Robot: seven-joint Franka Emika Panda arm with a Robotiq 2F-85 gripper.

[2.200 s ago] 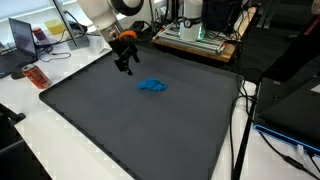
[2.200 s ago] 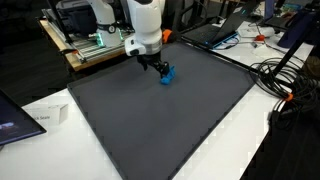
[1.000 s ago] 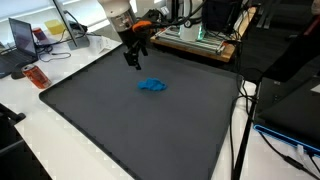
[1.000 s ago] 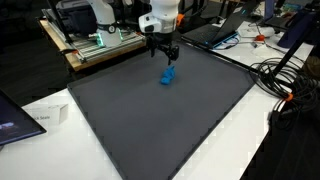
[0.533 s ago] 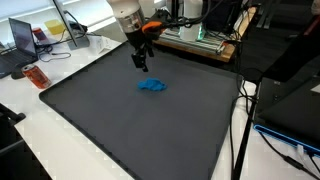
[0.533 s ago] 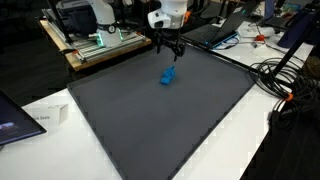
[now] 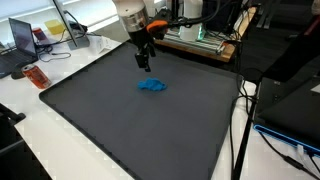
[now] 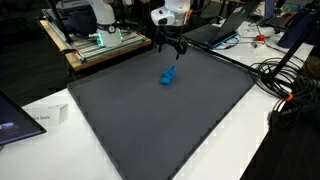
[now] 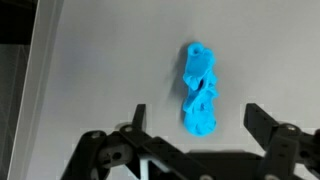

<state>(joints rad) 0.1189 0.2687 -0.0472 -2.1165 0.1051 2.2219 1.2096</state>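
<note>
Shows the gripper (image 7: 143,64) hanging above a dark grey mat (image 7: 120,130) spread over the white tabletop (image 7: 30,115), jaws spread wide and holding nothing. Places the crumpled blue cloth (image 7: 152,86) flat on the mat, below the gripper and clear of its fingertips, touched by neither. In the wrist view, frames the cloth (image 9: 200,90) lying lengthwise between the two fingers (image 9: 265,125) and beyond their tips, with bare mat on every side.
</note>
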